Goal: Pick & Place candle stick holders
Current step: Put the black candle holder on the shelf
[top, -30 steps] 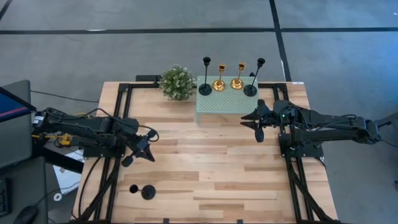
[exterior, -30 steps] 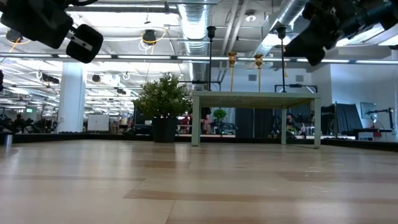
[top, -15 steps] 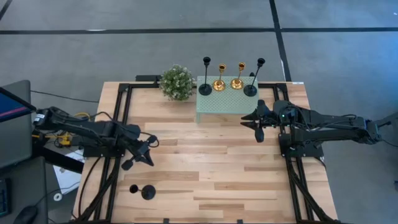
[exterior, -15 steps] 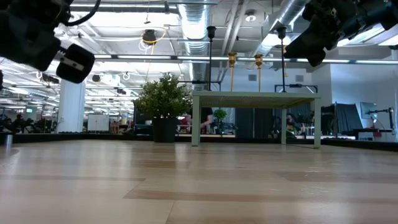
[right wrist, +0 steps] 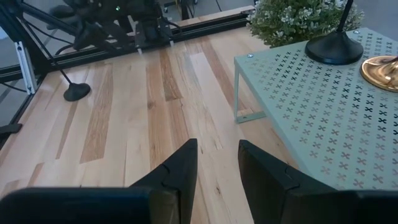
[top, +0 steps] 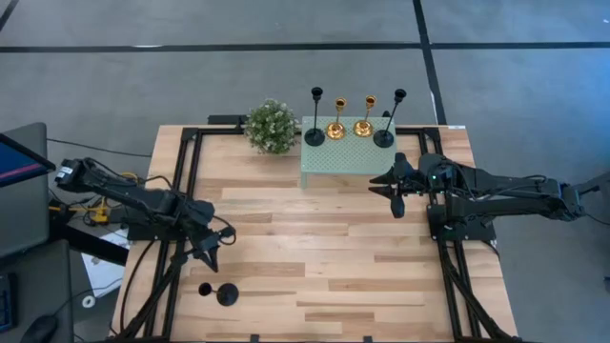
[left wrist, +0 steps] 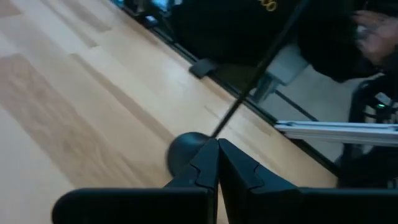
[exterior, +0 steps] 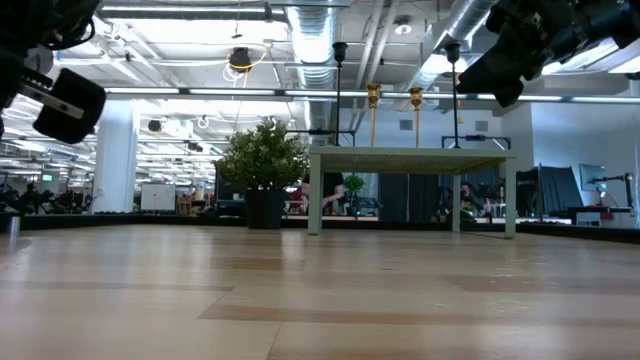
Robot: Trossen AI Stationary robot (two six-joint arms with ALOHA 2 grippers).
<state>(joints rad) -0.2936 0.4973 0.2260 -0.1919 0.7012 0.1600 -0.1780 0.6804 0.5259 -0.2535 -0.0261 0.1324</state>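
Black candle stick holder (top: 219, 292), thin-stemmed on a round disc base, near left gripper (top: 207, 254), fingers together.

Bright even overhead light, left wrist view blurred

Grey floor (top: 286, 76), exposed ceiling ducts (exterior: 310, 40), white column (exterior: 115, 160).
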